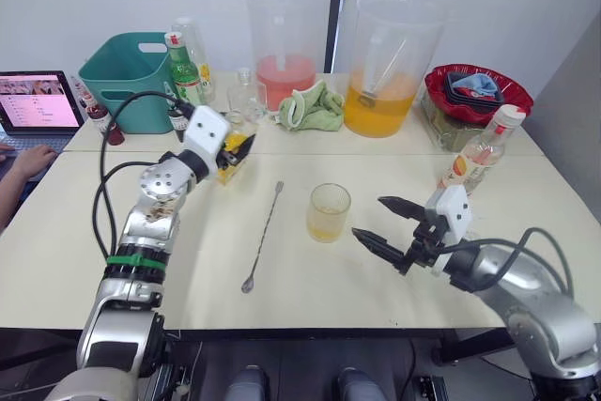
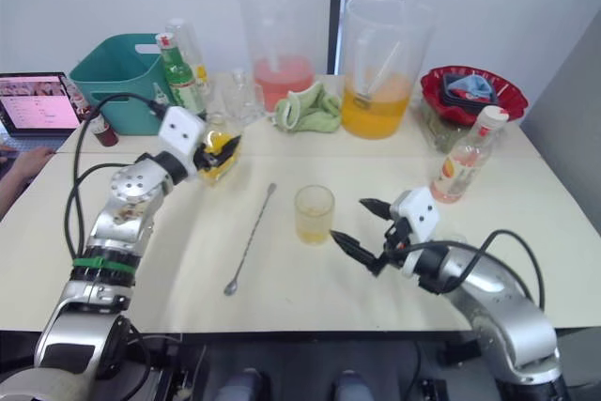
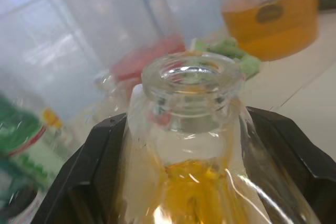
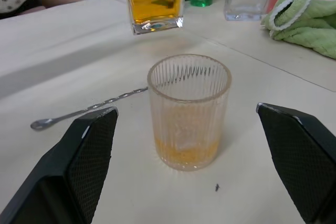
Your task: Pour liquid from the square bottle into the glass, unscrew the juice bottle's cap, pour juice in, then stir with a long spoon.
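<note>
- Left gripper (image 1: 232,149) clamped on the square bottle (image 1: 234,159), a black finger (image 3: 89,182) on each side of the glass body (the left wrist view looks straight down the open neck, no stopper in it).
- Yellow-orange liquid fills the lower part of the square bottle. In the right wrist view its base looks to sit just clear of the table (image 1: 282,298), though I cannot be sure from here.
- The glass (image 1: 329,212) stands upright near the middle of the table, ribbed sides, a shallow layer of orange liquid at the bottom.
- Right gripper (image 1: 382,222) spread wide, nothing between its fingers, low over the table just to the right of the glass. The right wrist view frames the glass between the two fingertips (image 4: 92,153), neither touching it.
- The long spoon (image 1: 263,237) lies flat on the table to the left of the glass, bowl end toward the near edge, handle pointing toward the far side.
- The juice bottle (image 1: 479,157) stands upright at the right side of the table, the cap (image 1: 508,117) on it, pale pink liquid inside.
- Far side: two big pitchers, one with pink-red liquid (image 1: 285,44), one with orange (image 1: 387,68); a green cloth (image 1: 313,108) between them.
- Also a teal basket (image 1: 127,82), a green bottle (image 1: 184,70), a red bowl (image 1: 477,93).
- At the far left, a laptop (image 1: 38,100) with a person's hand (image 1: 33,159) on it.
</note>
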